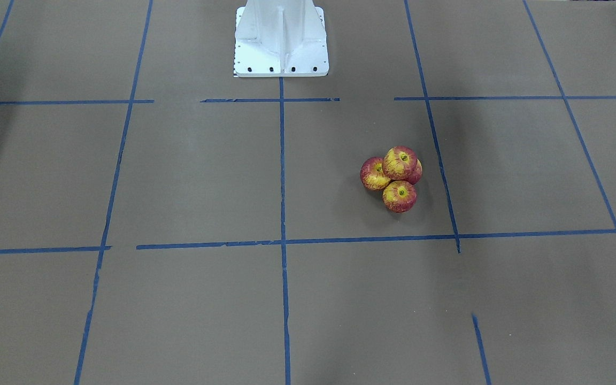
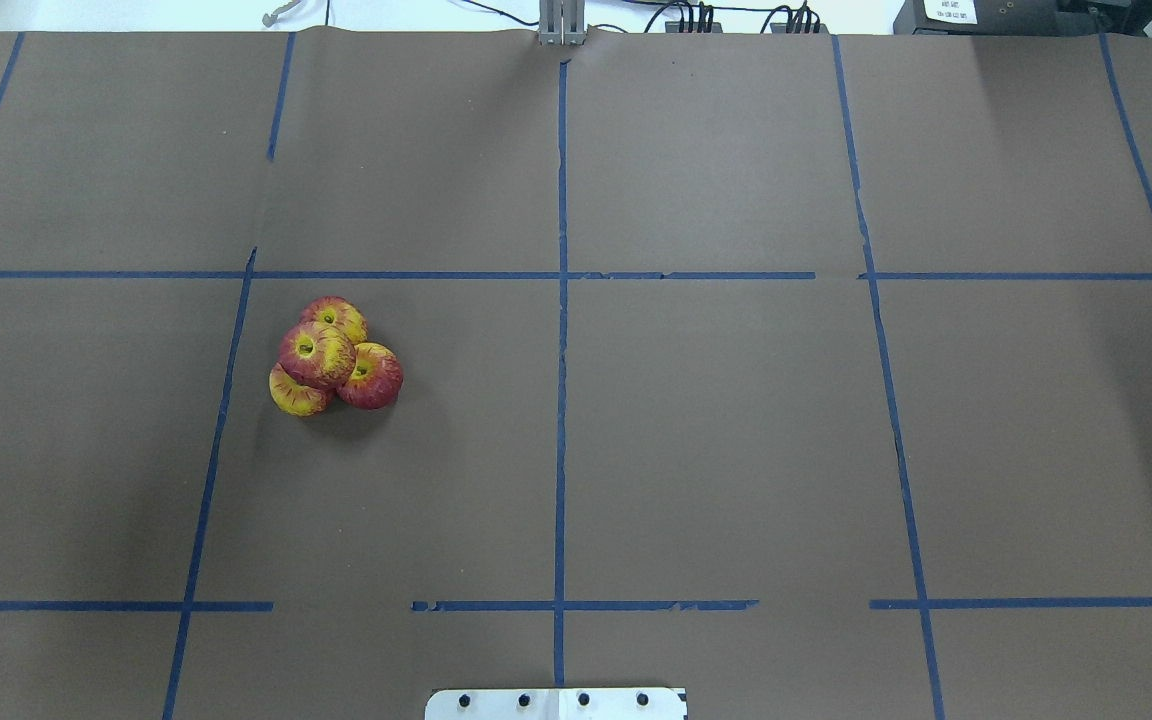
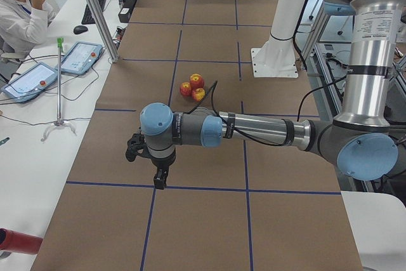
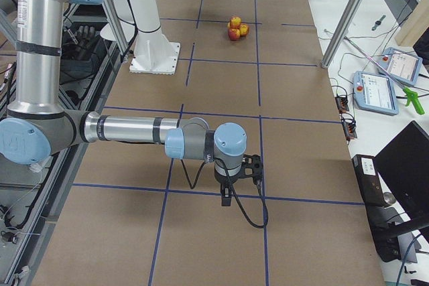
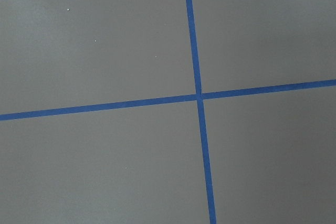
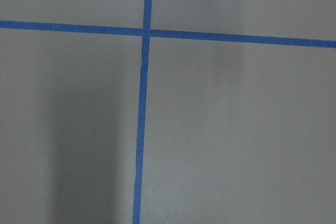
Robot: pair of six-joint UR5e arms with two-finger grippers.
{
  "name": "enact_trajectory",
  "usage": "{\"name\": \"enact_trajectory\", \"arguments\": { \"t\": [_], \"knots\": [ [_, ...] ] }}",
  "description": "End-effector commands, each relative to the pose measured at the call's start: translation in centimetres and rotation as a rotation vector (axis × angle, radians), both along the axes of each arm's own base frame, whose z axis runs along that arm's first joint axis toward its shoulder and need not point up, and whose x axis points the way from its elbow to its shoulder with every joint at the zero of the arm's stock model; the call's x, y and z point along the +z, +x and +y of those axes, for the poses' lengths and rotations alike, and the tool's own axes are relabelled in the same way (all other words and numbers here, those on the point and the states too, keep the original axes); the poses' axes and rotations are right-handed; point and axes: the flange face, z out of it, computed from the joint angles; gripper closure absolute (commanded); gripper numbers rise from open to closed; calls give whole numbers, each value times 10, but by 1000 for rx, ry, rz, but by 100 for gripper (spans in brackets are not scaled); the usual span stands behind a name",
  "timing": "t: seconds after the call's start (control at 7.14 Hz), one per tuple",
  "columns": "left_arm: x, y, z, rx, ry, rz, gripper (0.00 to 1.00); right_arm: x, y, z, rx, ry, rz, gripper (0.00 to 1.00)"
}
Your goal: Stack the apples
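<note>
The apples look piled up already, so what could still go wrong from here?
The top apple rests only on three round, glossy base apples; a small knock could roll it off. The base apples sit loose on flat brown paper with nothing bracing them, so they might spread and drop the top one.

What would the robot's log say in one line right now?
apples: one sits on three, stack looks built | left gripper: away from apples, open or shut unclear | right gripper: also away, unclear

Brown table, blue tape grid, white side bench, metal posts, seemingly even overhead light
</note>
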Motion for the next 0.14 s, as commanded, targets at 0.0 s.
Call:
{"name": "enact_trajectory", "arguments": {
  "t": [0.0],
  "knots": [
    [-4,0,-2,0,8,1,0,0,0,0,0,0,0,0]
  ]
}}
